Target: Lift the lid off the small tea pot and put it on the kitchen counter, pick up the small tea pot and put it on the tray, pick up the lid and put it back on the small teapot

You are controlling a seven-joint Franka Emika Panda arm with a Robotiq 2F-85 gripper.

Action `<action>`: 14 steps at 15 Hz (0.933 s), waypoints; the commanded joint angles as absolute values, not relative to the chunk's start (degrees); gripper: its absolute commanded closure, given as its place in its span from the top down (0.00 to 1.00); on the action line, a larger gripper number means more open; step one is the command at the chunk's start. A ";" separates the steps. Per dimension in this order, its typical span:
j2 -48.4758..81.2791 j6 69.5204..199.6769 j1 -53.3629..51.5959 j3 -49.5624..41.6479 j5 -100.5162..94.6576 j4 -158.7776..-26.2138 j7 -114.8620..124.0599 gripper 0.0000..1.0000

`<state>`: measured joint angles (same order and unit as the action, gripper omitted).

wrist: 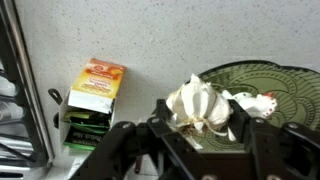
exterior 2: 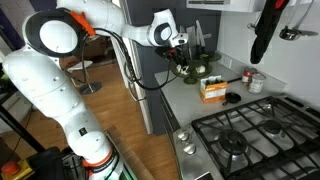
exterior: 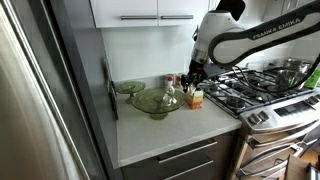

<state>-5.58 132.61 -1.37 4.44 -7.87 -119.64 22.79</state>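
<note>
Tool (wrist: 203, 118): in the wrist view its two dark fingers sit close on either side of the small tea pot (wrist: 200, 100), a cream, lumpy body filling the gap. I judge it clamped on the pot. The pot is clear of the surface.

At 2 o'clock from the tool is the tray (wrist: 285, 75), green patterned glass, with the pot just at its near rim and not yet over the middle. A small white piece (wrist: 262, 102) with a red spot lies at 3 o'clock, well inside the tray. What it is I cannot tell.

At 9 o'clock, well apart, the orange-and-white carton (wrist: 97, 85) lies on the pale table (wrist: 180, 40). The stove (wrist: 12, 110) is at the far 9 o'clock edge. In an exterior view a smaller green dish (exterior: 128, 88) sits beyond the tray.

Step in hand, by my reading: carrying the pot to the tray. The next move calls for shifting toward 2 o'clock until the pot is over the tray floor, lowering it level, and only then letting go. A glass rim and a tilted pot make a slip likely.
</note>
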 commanded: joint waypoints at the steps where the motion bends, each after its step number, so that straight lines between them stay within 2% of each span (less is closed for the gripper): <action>1: -2.61 133.92 -3.17 5.86 -7.43 -115.68 19.93 0.36; 14: 8.59 146.37 -5.41 4.91 -8.31 -107.95 16.54 0.36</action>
<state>6.57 145.01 -4.88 6.15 -8.01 -109.64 16.97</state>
